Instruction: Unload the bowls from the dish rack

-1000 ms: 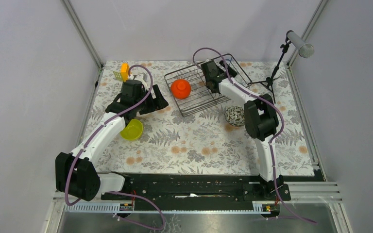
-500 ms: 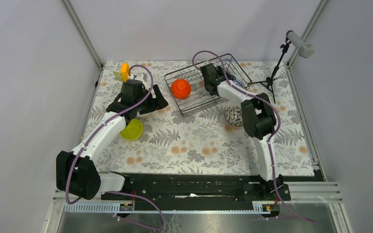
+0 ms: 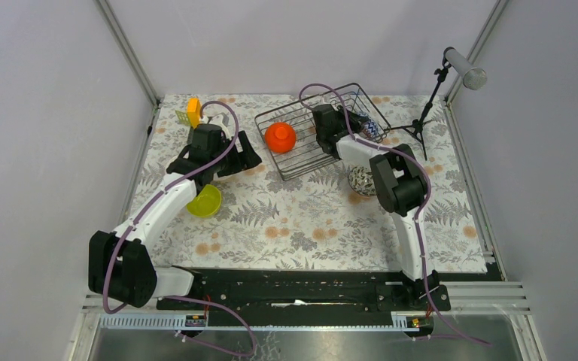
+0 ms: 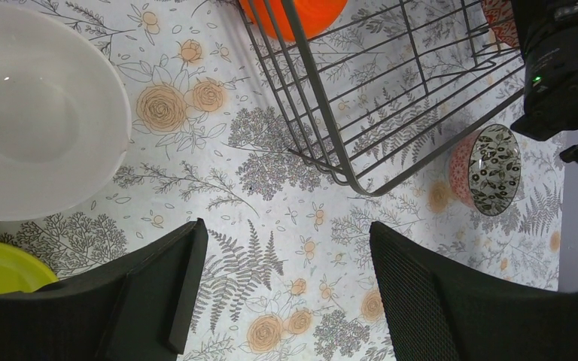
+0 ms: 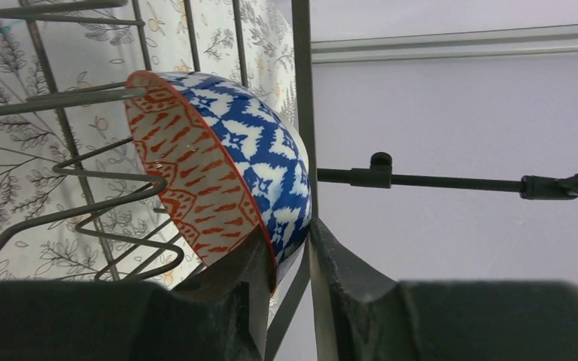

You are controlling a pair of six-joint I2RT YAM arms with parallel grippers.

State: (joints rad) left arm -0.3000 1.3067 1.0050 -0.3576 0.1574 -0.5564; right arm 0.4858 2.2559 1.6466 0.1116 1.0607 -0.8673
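Left gripper [image 4: 290,301] is being held wide open and empty beside the cream bowl [image 4: 38,113] and yellow-green bowl [image 3: 205,201], probably to keep clear of the dish rack [image 3: 308,156]. An orange bowl [image 3: 280,138] is being left in the rack. The blue-and-white bowl [image 5: 248,173], at the rack's right end, is being pinched at the rim by the right gripper [image 5: 293,259], an edge grip suited to lifting out. Versus 1 s ago: bowl more exposed, right elbow drawn in, left arm unmoved.

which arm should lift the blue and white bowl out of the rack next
Right. The right gripper is closed on the rim of the blue-and-white bowl inside the dish rack; the left gripper hangs open outside it, by the cream bowl.
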